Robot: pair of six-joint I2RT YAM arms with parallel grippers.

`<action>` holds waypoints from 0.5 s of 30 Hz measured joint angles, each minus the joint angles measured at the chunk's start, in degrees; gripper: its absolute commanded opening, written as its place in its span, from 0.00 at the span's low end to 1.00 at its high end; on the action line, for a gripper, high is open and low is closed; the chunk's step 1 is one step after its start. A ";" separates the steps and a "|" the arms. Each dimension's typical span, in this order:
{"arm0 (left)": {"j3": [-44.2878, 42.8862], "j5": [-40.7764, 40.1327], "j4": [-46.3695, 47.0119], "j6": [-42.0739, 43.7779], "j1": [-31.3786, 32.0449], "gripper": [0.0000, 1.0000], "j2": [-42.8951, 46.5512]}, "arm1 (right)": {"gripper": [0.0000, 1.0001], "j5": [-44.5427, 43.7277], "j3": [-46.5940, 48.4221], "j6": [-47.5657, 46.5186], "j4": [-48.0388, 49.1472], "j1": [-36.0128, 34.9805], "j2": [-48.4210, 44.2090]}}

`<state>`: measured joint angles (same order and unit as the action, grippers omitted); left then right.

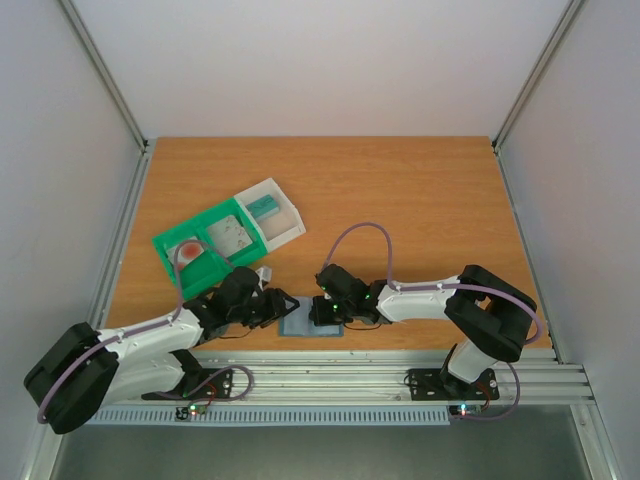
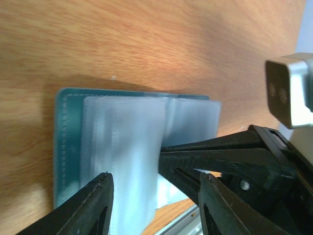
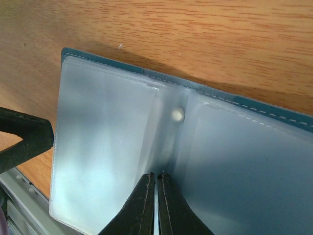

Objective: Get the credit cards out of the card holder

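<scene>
The card holder (image 1: 312, 323) lies open and flat near the table's front edge, a slate-blue wallet with cloudy clear pockets, also seen in the left wrist view (image 2: 122, 142) and the right wrist view (image 3: 102, 137). No credit card shows clearly inside its pockets. My right gripper (image 3: 156, 176) is shut, its tips resting on the wallet's centre fold below a small snap. My left gripper (image 2: 156, 188) is open and empty, its fingers (image 2: 95, 205) straddling the near edge of one pocket leaf. A whitish credit card with a red mark (image 1: 190, 250) lies in the green tray.
The green-and-clear compartment tray (image 1: 225, 238) stands at the back left of the wallet, with a teal card (image 1: 265, 207) in its clear end. A metal rail (image 1: 400, 380) runs along the table's front edge, right in front of the wallet. The right gripper's fingers (image 2: 220, 152) cross the left wrist view.
</scene>
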<state>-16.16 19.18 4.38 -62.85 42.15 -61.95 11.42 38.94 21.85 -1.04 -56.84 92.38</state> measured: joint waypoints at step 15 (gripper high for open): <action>-0.02 -0.70 -2.75 1.75 0.00 0.45 -2.03 | 0.05 0.00 0.00 -0.02 0.04 0.00 0.00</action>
<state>-16.19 18.48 1.63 -61.10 42.15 -63.99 11.42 38.94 21.82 -0.99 -56.84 92.38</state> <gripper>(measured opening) 0.486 0.051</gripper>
